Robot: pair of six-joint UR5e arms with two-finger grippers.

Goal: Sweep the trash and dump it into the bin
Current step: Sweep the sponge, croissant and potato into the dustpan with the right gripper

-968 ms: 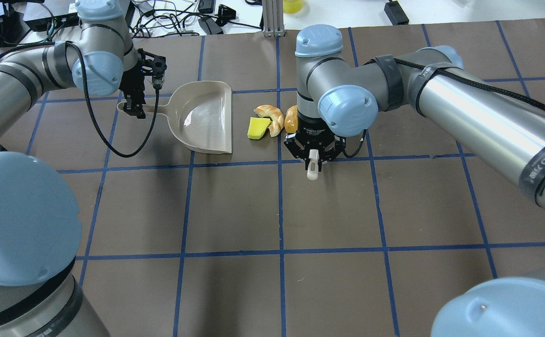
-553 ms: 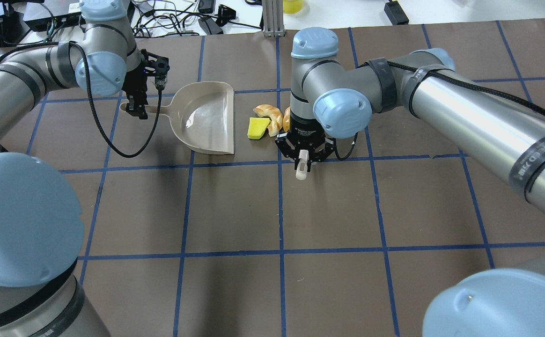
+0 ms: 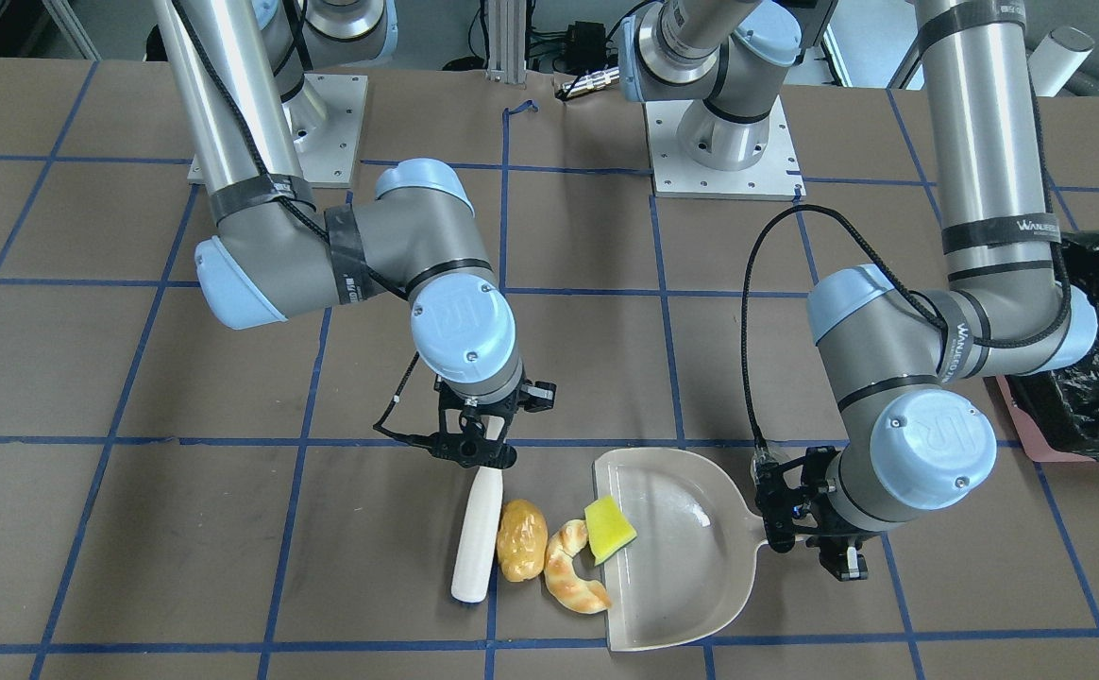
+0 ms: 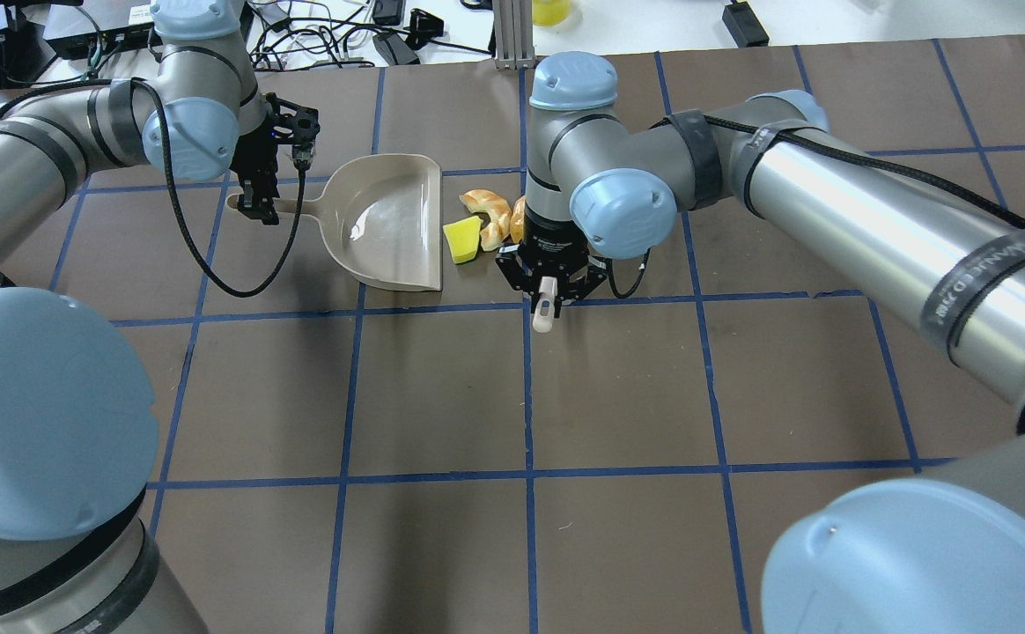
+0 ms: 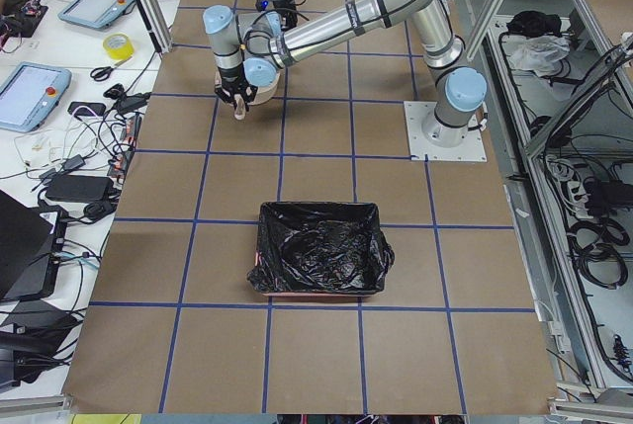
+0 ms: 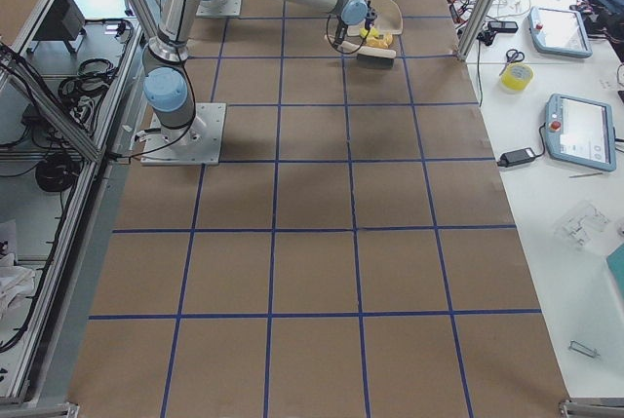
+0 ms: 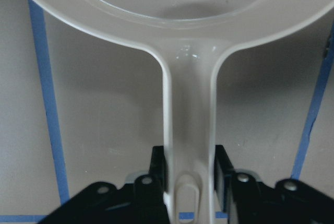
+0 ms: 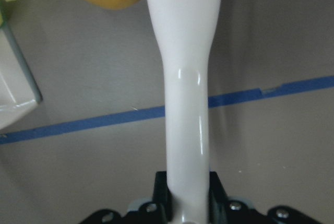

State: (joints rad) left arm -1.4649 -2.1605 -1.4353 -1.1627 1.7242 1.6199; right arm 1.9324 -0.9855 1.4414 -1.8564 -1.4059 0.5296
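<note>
With right tool [image 8: 188, 187] pinching the brush [image 3: 474, 534] and left tool [image 7: 189, 174] clamping the dustpan [image 3: 691, 567] handle, sweep low and level, nudging potato [image 3: 522, 539], croissant [image 3: 573, 578] and sponge [image 3: 610, 529], near the counter's far edge, over its lip

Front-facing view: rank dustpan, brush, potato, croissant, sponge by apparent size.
1. dustpan, clearly largest
2. brush
3. croissant and potato: too alike to rank
4. sponge, smallest, narrowly

All sit at a similar distance from the camera.
</note>
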